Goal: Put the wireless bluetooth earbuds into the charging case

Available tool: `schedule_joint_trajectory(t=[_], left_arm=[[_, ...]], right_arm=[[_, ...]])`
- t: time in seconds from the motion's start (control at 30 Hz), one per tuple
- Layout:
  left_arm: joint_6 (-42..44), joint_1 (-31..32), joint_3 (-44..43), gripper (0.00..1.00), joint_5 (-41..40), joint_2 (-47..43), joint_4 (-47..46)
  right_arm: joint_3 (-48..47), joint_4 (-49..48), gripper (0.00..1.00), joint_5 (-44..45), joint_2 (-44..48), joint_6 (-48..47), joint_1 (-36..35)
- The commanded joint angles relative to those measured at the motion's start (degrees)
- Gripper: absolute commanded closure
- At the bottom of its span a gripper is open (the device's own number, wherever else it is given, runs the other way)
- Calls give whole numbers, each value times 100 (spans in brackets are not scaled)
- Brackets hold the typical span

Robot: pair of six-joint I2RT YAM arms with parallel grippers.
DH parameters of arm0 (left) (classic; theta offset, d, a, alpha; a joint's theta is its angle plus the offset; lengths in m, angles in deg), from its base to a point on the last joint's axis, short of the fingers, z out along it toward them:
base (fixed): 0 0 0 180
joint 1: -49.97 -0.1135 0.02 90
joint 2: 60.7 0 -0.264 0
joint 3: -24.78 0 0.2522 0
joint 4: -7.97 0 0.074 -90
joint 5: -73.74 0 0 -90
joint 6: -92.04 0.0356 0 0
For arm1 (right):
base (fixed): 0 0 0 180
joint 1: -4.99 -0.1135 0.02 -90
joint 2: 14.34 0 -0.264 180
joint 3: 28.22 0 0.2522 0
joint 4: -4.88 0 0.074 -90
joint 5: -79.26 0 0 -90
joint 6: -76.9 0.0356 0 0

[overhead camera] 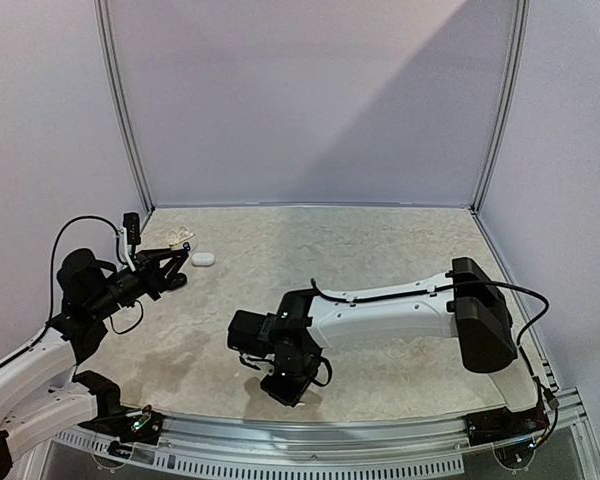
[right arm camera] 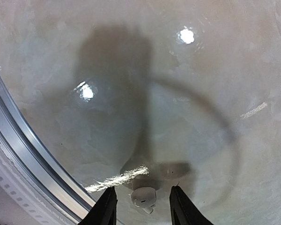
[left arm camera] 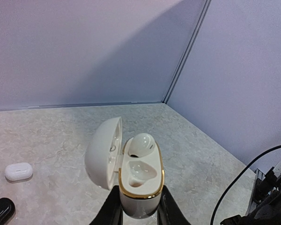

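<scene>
My left gripper (left arm camera: 139,191) is shut on the base of an open white charging case with a gold rim (left arm camera: 141,197), held upright above the table at the far left (overhead camera: 179,241). One white earbud (left arm camera: 143,143) sits in the case's far slot; the near slot (left arm camera: 137,173) is empty. My right gripper (right arm camera: 143,189) is open and points down at the table near the front edge (overhead camera: 286,386). A loose white earbud (right arm camera: 144,198) lies on the table between its fingers, touching neither. That bud is mostly hidden under the gripper in the top view.
A small closed white case (left arm camera: 18,171) lies on the table by the left gripper and also shows in the top view (overhead camera: 202,258). A black case (left arm camera: 1,210) lies near it. The table's metal front rail (right arm camera: 33,173) runs close to the right gripper.
</scene>
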Motion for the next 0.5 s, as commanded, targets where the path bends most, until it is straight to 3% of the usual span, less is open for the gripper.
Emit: schedule_joint_trajectory(t=[0.0,0.47], left_arm=[[2,73,65,100,-45,-27,-92],[-18,70,81,100,-56,-22,-75]], right_arm=[[-116,270,61,-128,-165,-105,-34],[-325,375,76,149,-450,-174,-95]])
